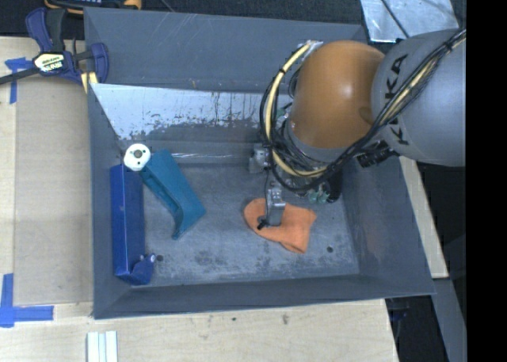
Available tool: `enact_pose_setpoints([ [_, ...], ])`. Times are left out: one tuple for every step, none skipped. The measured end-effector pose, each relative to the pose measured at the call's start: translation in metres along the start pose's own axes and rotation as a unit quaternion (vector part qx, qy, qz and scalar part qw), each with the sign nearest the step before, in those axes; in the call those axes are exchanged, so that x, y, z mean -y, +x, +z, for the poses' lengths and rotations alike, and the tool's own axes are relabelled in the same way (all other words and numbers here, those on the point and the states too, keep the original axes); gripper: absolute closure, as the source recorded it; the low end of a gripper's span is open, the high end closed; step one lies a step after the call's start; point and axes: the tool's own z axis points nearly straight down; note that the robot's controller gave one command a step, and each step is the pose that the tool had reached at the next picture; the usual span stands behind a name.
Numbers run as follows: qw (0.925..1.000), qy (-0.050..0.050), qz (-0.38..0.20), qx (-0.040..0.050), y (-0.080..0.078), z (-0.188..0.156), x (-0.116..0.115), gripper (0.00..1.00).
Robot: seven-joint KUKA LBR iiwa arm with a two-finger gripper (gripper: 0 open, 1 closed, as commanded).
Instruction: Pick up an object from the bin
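Lying flat, the orange piece (297, 232) runs upper left to lower right.

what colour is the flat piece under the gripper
Orange. The flat piece lies under the gripper, and it shows best from above in the camera view.

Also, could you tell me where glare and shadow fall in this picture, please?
Camera view: strong glare on the bin's sloped far wall; a soft sheen on the arm's orange cover; dimmer floor under the arm, around the end effector and the orange thing below it.
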Motion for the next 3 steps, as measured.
enact_pose_setpoints([
  [0.9993,-0.001,-0.036,0.0033,-0.004,0.028,0.032,0.0],
  [0.9963,0.001,0.086,0.0021,0.012,0.072,0.036,0.0],
  [0.9833,0.0,-0.182,0.003,0.002,0.095,0.088,1.0],
])
